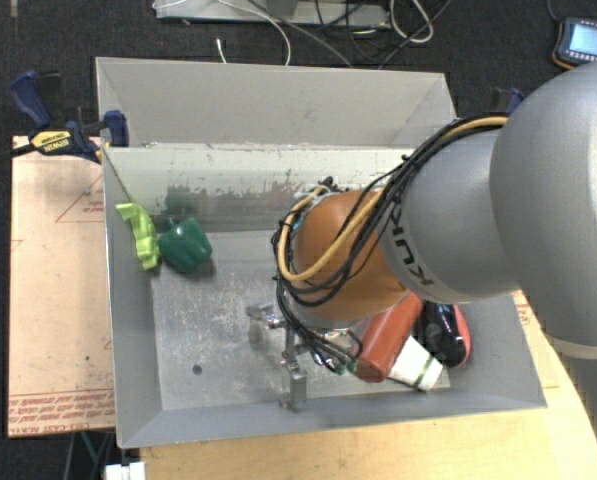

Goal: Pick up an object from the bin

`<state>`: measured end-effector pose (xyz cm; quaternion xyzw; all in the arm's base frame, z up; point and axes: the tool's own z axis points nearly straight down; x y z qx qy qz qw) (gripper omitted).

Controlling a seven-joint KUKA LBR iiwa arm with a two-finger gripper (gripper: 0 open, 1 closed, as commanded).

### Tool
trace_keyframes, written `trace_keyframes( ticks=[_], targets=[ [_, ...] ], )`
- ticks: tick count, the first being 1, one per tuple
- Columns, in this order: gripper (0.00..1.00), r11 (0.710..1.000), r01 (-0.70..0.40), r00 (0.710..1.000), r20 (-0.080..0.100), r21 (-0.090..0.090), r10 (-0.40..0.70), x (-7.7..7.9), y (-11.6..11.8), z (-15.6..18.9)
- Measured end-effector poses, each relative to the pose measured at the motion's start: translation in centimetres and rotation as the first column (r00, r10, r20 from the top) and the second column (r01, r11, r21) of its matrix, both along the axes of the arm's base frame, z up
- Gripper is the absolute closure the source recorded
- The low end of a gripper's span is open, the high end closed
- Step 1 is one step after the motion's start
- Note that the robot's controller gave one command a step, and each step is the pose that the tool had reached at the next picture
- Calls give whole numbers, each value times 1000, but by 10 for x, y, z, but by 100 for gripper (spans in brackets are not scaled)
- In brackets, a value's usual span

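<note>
My gripper (278,358) hangs low over the bin floor, front of centre, under the arm's orange cover. Its two metal fingers (295,386) stand apart, open, with nothing between them and bare floor below. Just to its right lies a red-orange bottle (388,340) with a white cap, tilted toward the front left. A black and red thing (448,334) lies beside the bottle, partly hidden by the arm.
A dark green pepper-shaped toy (186,247) rests against the back left wall, with a lime green piece (140,234) touching its left side. The arm covers the bin's right half.
</note>
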<state>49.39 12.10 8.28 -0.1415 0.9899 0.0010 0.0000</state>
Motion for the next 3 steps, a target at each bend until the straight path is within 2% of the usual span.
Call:
trace_keyframes(
  ticks=[1,2,3],
  targets=[
    [0,994,-109,994,9,1,109,10,-32,-13],
    [0,985,-175,985,14,4,175,63,-82,-12],
    [0,975,-222,975,9,4,222,121,-101,18]
  ],
)
